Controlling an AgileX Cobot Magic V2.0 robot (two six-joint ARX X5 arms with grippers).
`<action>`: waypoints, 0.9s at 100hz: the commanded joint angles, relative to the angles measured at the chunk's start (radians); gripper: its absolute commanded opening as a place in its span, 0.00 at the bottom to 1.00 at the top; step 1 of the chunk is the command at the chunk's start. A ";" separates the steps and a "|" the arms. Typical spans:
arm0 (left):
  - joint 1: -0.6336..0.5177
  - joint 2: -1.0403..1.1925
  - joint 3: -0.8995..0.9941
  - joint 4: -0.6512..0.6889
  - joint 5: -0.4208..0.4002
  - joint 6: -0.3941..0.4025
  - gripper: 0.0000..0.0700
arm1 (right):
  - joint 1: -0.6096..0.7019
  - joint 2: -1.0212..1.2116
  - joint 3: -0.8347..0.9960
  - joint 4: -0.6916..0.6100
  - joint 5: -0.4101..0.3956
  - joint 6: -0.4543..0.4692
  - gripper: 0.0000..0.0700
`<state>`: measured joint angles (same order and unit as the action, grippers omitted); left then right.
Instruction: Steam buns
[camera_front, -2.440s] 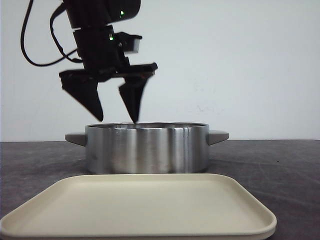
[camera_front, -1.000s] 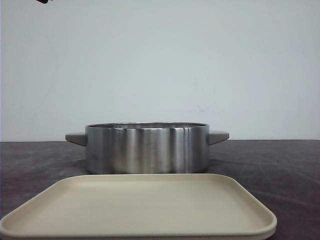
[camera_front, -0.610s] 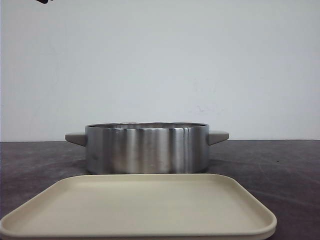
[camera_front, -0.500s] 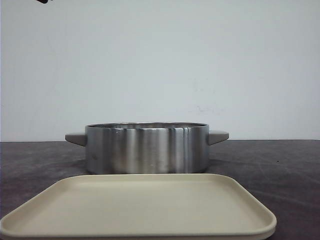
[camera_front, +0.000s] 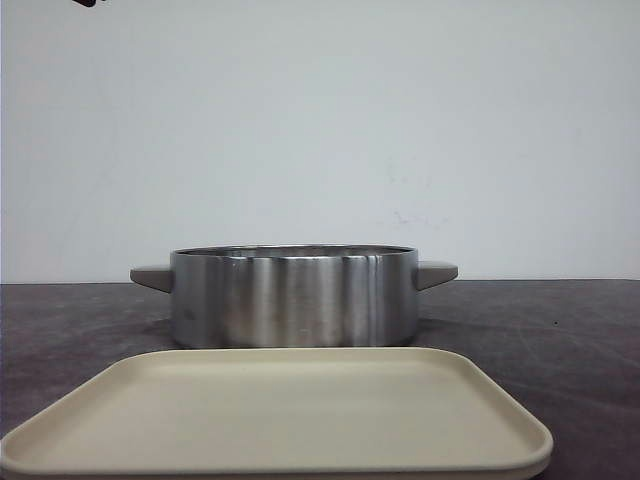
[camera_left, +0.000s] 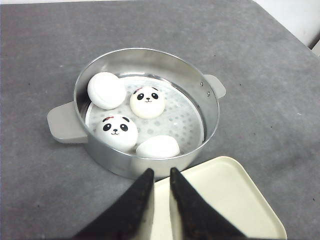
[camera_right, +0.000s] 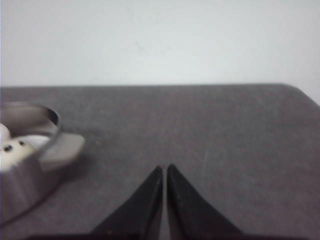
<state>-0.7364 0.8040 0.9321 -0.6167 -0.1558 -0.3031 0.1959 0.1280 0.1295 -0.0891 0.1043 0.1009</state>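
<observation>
You've got all 4 buns (camera_left: 148, 101) sitting in the steamer pot (camera_left: 210, 107) on the desk (camera_left: 45, 45), tray (camera_front: 280, 420) bare. Loading looks finished; no lid in sight. Left claw (camera_left: 161, 176) hangs nearly closed, empty; right claw (camera_right: 164, 170) pinched together, empty.

Four buns (camera_left: 148, 101) (two faces showing), one steel pot (camera_front: 293, 295), one cream tray (camera_front: 280, 415), two grippers (camera_left: 159, 176).

Even, soft light fills all views, casting only faint shadows. Vertical glare streaks band the steel steamer pot (camera_front: 293, 296) wall. The right wrist view is blurred, the pot (camera_right: 25, 160) softest; the left wrist view is sharp on the buns (camera_left: 147, 102)
</observation>
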 joint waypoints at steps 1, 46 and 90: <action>-0.008 0.005 0.013 0.011 -0.004 0.000 0.02 | 0.000 -0.013 -0.020 0.014 -0.002 -0.007 0.01; -0.008 0.005 0.013 0.011 -0.004 0.000 0.02 | -0.029 -0.124 -0.117 -0.072 -0.026 -0.008 0.01; -0.008 0.005 0.013 0.011 -0.004 0.000 0.02 | -0.079 -0.124 -0.117 -0.074 -0.051 -0.042 0.01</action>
<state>-0.7364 0.8040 0.9321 -0.6167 -0.1558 -0.3031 0.1165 0.0063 0.0151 -0.1680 0.0525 0.0731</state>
